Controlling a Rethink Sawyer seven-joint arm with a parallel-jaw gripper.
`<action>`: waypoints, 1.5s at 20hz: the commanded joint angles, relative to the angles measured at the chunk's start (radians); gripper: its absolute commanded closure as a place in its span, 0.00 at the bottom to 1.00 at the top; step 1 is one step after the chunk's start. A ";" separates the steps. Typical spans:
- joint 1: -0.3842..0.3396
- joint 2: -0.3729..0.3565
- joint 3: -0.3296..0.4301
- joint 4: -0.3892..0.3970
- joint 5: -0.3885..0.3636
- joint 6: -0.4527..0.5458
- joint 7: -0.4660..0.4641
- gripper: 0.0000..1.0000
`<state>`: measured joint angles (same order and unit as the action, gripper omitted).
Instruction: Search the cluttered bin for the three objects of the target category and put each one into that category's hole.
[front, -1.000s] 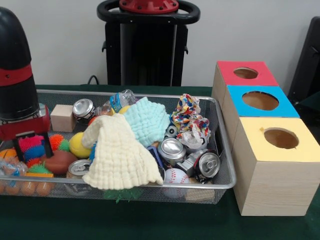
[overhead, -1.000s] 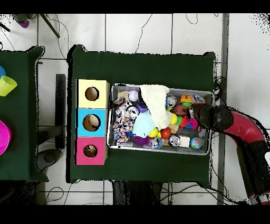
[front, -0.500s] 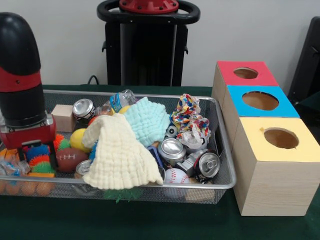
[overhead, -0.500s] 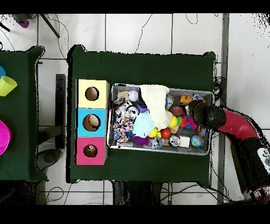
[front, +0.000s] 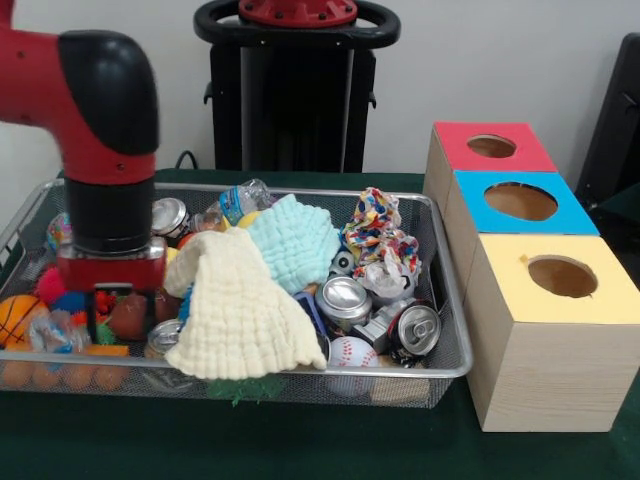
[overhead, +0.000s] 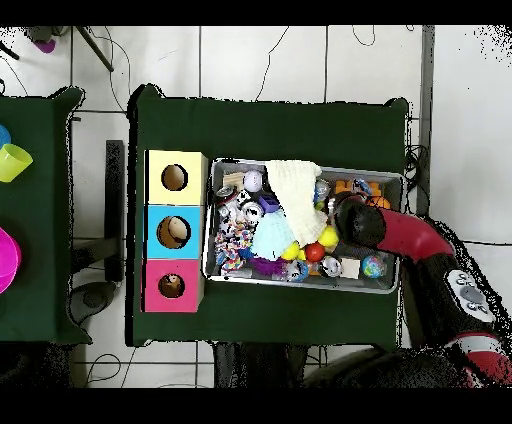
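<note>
Gripper (front: 110, 305): lowered into the left part of the wire-mesh bin (front: 455, 330), down among the toys; whether its fingers are spread or closed cannot be told, as clutter hides them. It appears to touch the small brown football (front: 128, 318).
Bin contents: cream knitted cloth (front: 238, 310), pale blue cloth (front: 295, 240), drink cans (front: 345, 297), baseball (front: 352, 352), mini basketball (front: 18, 315).
Sorting boxes, right of bin: red (front: 490, 146), blue (front: 520, 201), yellow (front: 562, 277), one round hole each.
No legible labels or writing.
</note>
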<state>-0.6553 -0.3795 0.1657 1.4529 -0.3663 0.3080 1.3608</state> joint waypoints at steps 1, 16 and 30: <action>0.229 0.010 -0.312 0.279 0.287 -0.021 0.764 0.00; 0.275 0.030 -0.351 0.255 0.318 0.082 0.758 0.00; 0.201 0.071 -0.281 0.166 0.241 0.093 0.598 0.00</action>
<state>-0.3886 -0.4086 -0.1646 1.6251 -0.0742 0.2777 1.9718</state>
